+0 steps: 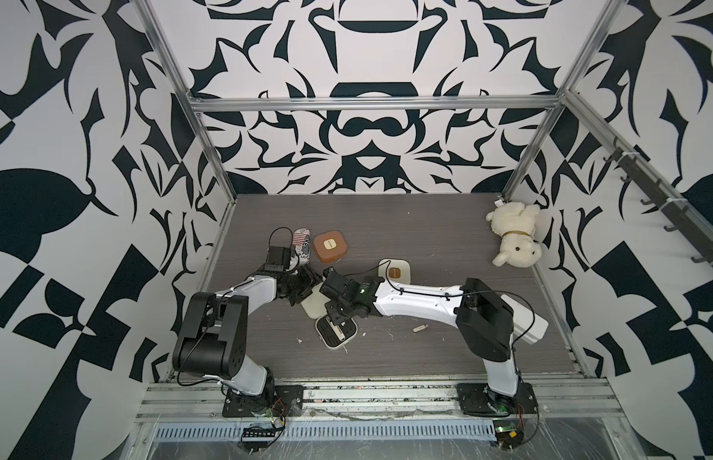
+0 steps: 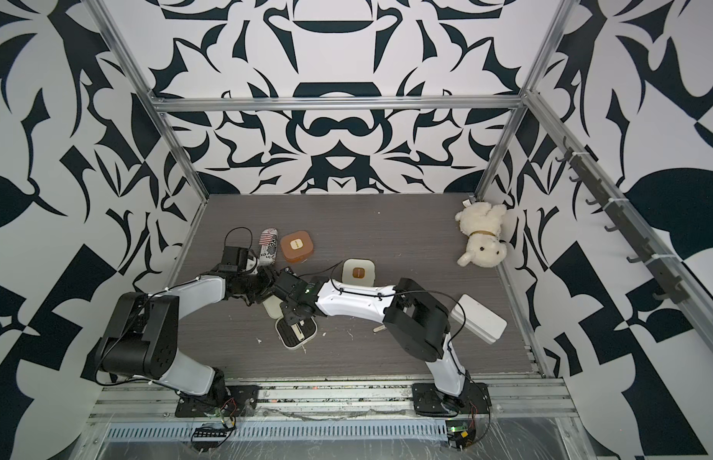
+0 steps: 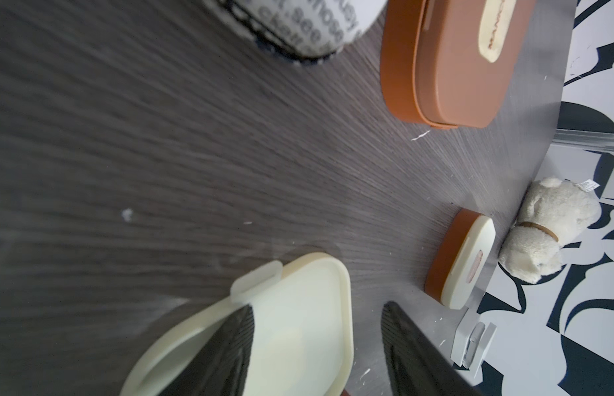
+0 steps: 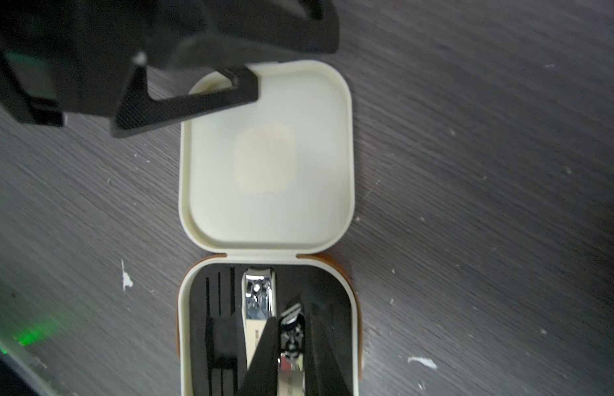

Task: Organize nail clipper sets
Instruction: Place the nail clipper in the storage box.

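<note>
A cream nail clipper case lies open mid-table in both top views, its lid flat and its base showing a black ribbed insert. My left gripper is open. One finger rests over the lid and the other stands off its rim. My right gripper is shut on a small metal clipper above the insert. A larger clipper lies in a slot beside it. A closed brown case and a closed cream case sit farther back.
A crushed striped can lies just left of the brown case, close to my left wrist. A white plush dog lies in the far right corner. A small cream piece lies under the right arm, and a white box behind it.
</note>
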Robot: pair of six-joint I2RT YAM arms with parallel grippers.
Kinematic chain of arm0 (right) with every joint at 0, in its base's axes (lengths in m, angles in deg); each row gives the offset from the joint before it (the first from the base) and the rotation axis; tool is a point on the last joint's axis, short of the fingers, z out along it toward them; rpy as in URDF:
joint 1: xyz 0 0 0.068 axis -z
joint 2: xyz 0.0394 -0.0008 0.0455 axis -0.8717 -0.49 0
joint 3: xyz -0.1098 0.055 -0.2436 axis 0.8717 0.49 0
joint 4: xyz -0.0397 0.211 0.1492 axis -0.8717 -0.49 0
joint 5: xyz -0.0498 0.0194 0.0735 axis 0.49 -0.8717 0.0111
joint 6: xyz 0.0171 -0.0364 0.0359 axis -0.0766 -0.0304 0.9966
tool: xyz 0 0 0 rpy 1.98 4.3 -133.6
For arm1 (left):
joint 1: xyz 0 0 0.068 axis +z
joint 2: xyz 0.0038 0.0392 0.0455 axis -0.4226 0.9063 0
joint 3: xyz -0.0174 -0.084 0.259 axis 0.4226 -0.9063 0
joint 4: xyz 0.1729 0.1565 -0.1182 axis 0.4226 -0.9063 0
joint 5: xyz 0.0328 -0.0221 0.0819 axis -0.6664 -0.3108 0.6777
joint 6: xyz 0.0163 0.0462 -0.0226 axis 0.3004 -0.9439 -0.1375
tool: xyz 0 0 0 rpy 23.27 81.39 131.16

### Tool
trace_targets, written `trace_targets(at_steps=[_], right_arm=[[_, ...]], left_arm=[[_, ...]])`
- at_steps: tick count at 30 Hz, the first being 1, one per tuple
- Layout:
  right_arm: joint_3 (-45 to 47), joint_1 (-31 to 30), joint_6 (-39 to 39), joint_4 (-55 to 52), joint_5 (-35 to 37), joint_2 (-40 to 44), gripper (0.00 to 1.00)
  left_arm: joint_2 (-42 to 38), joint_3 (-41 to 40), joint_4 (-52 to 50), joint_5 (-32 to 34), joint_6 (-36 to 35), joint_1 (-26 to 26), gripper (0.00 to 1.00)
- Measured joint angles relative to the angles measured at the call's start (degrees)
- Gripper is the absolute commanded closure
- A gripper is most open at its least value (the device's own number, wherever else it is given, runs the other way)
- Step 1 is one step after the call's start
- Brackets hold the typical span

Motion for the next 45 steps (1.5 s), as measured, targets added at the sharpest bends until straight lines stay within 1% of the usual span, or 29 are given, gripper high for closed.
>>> trace_targets(at_steps=[5,13,32,45], right_arm=[[0.0,0.0,-0.2,1.11,-0.92,-1.95,0.92],[0.24,0.0,-0.61,2.99,-1.31,-1.97,0.92],[4.31,0.0,-1.77,5.2,-1.84,-1.46,0.93],[4.26,-1.29,-4.07,1.7,-1.81,-0.5,0.94]], left_arm=[[0.0,-0.02,0.04,-0.04,0.0,0.0,0.36],[0.0,-0.02,0.04,-0.04,0.0,0.0,0.36],[0.0,-0.02,0.0,0.02,-0.24,0.0,0.37],[0.44,0.61,-0.83,0.24,-0.44,-0.09,0.37]])
